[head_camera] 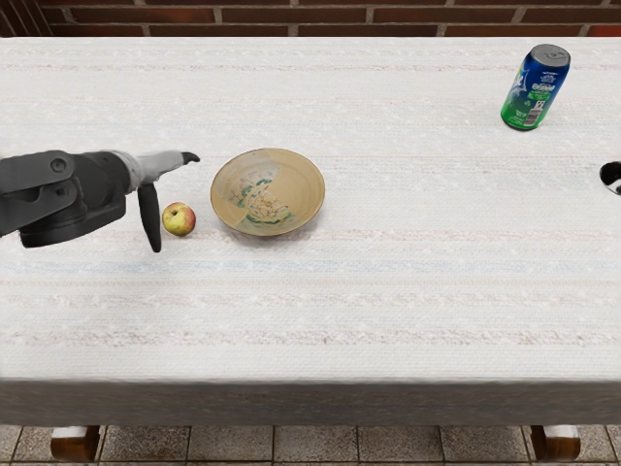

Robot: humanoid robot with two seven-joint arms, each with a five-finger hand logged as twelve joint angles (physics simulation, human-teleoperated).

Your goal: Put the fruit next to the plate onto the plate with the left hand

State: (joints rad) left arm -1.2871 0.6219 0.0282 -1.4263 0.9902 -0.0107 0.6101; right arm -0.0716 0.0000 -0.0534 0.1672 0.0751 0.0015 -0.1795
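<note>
Left hand point(146, 181) open, fingers point(149, 218) spread, just beside apple point(179, 219), nr plate point(294, 184).

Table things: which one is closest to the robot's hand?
The apple, just beside the left hand; the plate sits past it, the can far off at back right.

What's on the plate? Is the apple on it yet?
Only a painted pattern shows on the plate. The apple lies on the table left of it, by the left hand, fingers open. The table under the plate is covered.
</note>
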